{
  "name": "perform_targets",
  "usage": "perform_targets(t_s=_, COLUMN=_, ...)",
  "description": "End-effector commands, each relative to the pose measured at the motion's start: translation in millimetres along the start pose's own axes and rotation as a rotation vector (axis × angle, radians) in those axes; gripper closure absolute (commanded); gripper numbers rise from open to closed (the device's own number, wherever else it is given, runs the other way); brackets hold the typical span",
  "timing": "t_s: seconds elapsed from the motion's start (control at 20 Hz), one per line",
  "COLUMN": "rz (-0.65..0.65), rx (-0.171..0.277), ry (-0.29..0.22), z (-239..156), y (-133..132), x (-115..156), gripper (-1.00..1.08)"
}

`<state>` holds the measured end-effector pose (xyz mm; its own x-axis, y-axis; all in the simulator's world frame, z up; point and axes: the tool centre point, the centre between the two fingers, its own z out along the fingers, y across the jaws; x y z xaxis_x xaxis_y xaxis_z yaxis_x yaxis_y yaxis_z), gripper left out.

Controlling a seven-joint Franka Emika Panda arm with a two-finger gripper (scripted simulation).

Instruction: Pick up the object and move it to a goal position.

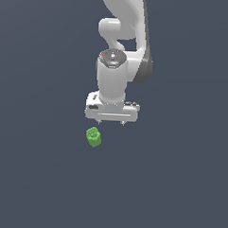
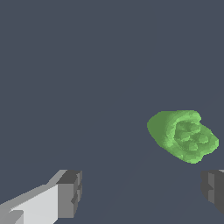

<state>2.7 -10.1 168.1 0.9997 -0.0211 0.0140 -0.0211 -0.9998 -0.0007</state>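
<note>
The object (image 1: 93,136) is a small bright green stubby cylinder with a lobed top, lying on the dark grey floor. It also shows in the wrist view (image 2: 183,135), clear of the fingers. My gripper (image 1: 111,121) hangs from the white arm, pointing down, just behind the object and towards the exterior view's right of it. Its fingers (image 2: 70,192) stand wide apart with nothing between them, so it is open. The gripper does not touch the object.
The white arm (image 1: 121,35) rises behind the gripper towards the top of the exterior view. The plain dark grey floor (image 1: 36,178) fills the rest of both views.
</note>
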Motion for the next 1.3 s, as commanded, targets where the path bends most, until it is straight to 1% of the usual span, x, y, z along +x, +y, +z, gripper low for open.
perform_targets(t_s=0.0, rz=0.000, rx=0.000, ry=0.000, z=0, y=0, x=0, gripper=-0.92)
perform_targets(t_s=0.55, rz=-0.008, rx=-0.006, ry=0.013, z=-18, y=-13, x=0, gripper=-0.92)
perform_targets(t_s=0.9, rz=-0.035, rx=-0.007, ry=0.012, z=-15, y=-9, x=1, gripper=-0.92)
perform_targets(t_s=1.25, rz=-0.115, rx=-0.008, ry=0.008, z=-8, y=3, x=4, gripper=-0.92)
